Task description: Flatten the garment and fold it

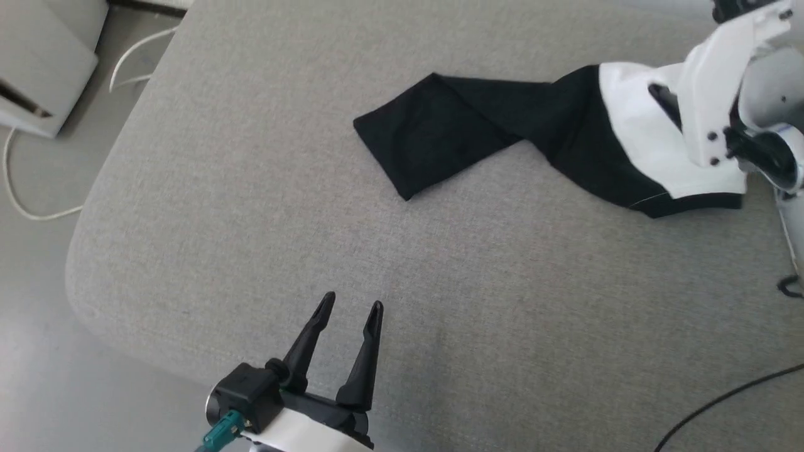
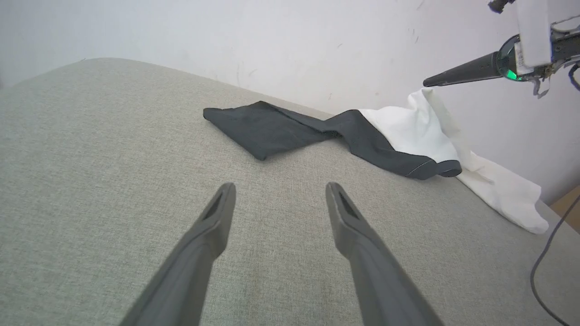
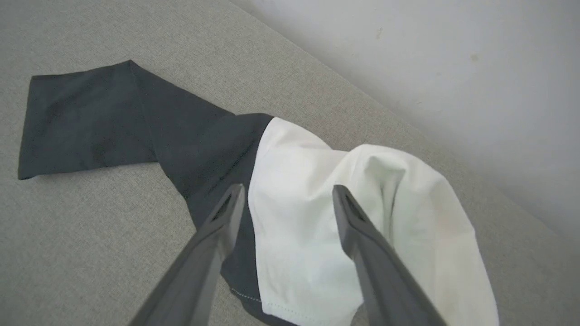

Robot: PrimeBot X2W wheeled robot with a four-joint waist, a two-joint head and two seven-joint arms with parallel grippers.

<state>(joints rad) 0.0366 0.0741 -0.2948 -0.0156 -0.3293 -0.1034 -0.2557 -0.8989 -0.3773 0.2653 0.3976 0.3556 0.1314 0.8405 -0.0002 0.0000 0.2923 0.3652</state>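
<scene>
Grey upholstered cushion point(image 1: 440, 282), broad and flat, rounded corner at near left. Pale floor point(image 1: 38, 351) past that corner, with a white cable point(image 1: 25, 207) looping over it. A dark cable point(image 1: 722, 402) crosses the near right part of the cushion.

The garment point(image 1: 565, 138) lies at the far right of the cushion, not flattened. One black sleeve point(image 1: 433, 132) reaches out to the left, lying flat on the fabric with a fold or twist partway along; its blunt cuff end is the leftmost part. The white body point(image 1: 641, 132) is bunched up at the right, rising in a soft peak and trailing off toward the cushion's edge beside the pale wall point(image 2: 272, 45). A black hem shows under the white on the near side.

Left gripper point(image 1: 353, 301): at the near edge, left of centre, fingers spread wide, nothing between them, bare cushion ahead. Well apart from the garment.

Right gripper point(image 3: 287, 189): over the white bunch, fingers spread wide, no cloth pinched between them. Seen from the left wrist, one of its fingers point(image 2: 462, 73) points at the top of the white peak, tip just beside it; whether it touches I cannot tell. Its pale forearm point(image 1: 716, 81) hides part of the white cloth in the head view.
</scene>
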